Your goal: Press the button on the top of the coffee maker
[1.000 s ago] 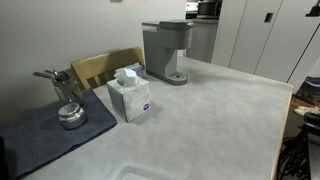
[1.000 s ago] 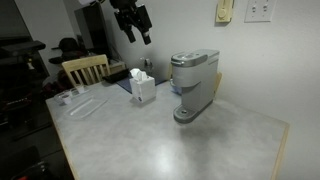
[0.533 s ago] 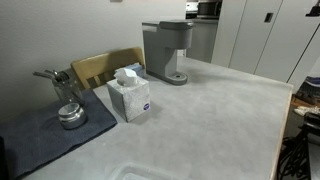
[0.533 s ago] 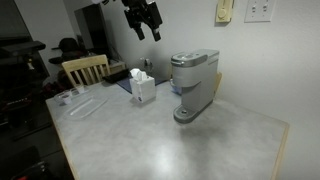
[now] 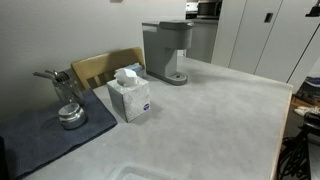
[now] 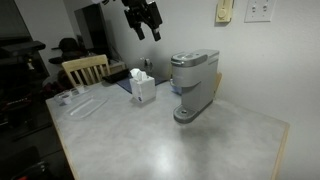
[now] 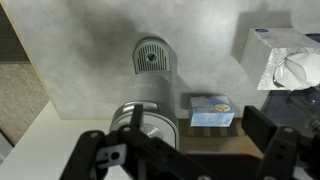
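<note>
Above the grey table [image 6: 150,140], at eleven o'clock from the coffee maker [image 6: 193,82] in an exterior view, the gripper [image 6: 147,20] is seen hanging in the air, well apart from the machine and touching nothing. Its jaws are spread wide and nothing is held between them. In the wrist view the two dark fingers [image 7: 278,150] are shown far apart at five and seven o'clock of the frame, with the machine's top seen between them.

The coffee maker, a tall grey box with an overhanging head and a round drip base, is stood toward the far side of the table. From the wrist camera it is viewed from above: the round grated base is shown at twelve o'clock and the darker top at six o'clock. The button itself cannot be made out.

A white-and-blue tissue box [image 6: 142,87] is placed at nine o'clock of the machine in that exterior view, near it but apart, with a tissue sticking up. A wooden chair [image 6: 85,68] is set behind the table at ten o'clock of the tissue box, and a clear tray [image 6: 80,105] is laid at eight o'clock of it.

In an exterior view, metal kitchenware [image 5: 66,100] is seen resting on a dark mat [image 5: 35,140] at nine o'clock of the tissue box
</note>
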